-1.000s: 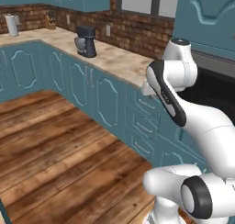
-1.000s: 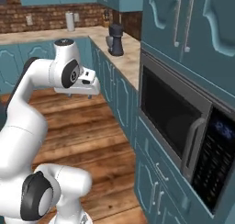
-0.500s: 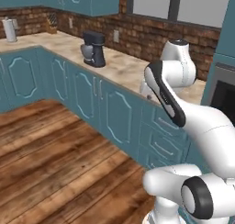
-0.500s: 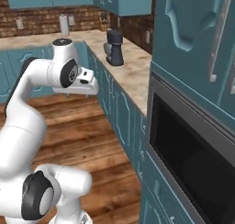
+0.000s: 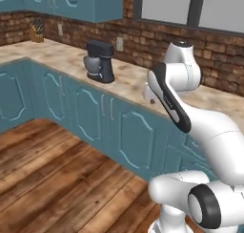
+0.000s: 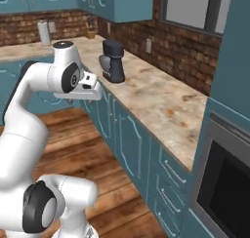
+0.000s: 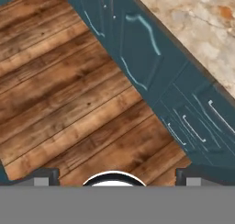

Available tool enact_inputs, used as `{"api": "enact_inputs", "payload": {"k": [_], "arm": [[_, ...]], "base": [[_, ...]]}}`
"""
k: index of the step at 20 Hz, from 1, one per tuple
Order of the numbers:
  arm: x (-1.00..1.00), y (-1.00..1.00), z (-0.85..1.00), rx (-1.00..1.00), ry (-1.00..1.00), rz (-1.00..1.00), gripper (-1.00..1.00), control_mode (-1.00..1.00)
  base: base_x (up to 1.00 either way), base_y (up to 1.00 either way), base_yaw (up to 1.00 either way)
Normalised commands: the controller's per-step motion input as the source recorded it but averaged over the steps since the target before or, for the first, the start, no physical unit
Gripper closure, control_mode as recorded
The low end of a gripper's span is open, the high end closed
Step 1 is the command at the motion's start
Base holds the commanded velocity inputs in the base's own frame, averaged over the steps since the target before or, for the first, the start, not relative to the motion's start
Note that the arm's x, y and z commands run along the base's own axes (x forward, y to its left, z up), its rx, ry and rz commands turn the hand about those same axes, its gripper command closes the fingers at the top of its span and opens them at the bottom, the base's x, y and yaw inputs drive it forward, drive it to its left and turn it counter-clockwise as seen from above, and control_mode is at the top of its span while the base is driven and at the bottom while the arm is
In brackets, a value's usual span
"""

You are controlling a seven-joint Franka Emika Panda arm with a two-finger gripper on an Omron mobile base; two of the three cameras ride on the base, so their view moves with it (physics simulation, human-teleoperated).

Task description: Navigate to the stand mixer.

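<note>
a: brick wall (image 5: 157, 41) behind, teal cabinets (image 5: 95, 117) below, and a long marbled surface (image 6: 156, 98) running along them above the wooden floor (image 7: 69, 103).

b: and the stand mixer (image 5: 99, 61)?

a: on that surface, near its front edge, ahead and to the left of the folded arm in the left base view. in the right base view the stand mixer (image 6: 112, 61) sits further along the surface, beyond the hand.

b: how would it handle, if it came to that?

a: my guess is heavy and rigid: a boxy dark head over a metal bowl on a rounded base. top-heavy too, so it would sooner be slid by the base than lifted by the head. the bowl looks smooth and slippery, a poor place to take hold. the task only asks to drive up to it, though.

b: the gripper (image 6: 92, 86)?

a: tucked by the arm, aimed down at the floor and cabinet fronts. the two tips sit at the far corners of the hand view, so the jaws seem spread wide, though the tips are barely visible. nothing lies between them.
</note>
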Motion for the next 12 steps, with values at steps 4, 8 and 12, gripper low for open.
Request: {"api": "enact_inputs", "payload": {"k": [4, 8, 12], "arm": [[0.0, 0.0, 0.0, 0.0, 0.0, 0.0, -1.0, 1.0], [0.0, 0.0, 0.0, 0.0, 0.0, 0.0, -1.0, 1.0], [0.0, 0.0, 0.0, 0.0, 0.0, 0.0, -1.0, 1.0]], "base": [[1.0, 1.0, -0.33], [1.0, 1.0, -0.33], [1.0, 1.0, -0.33]]}}
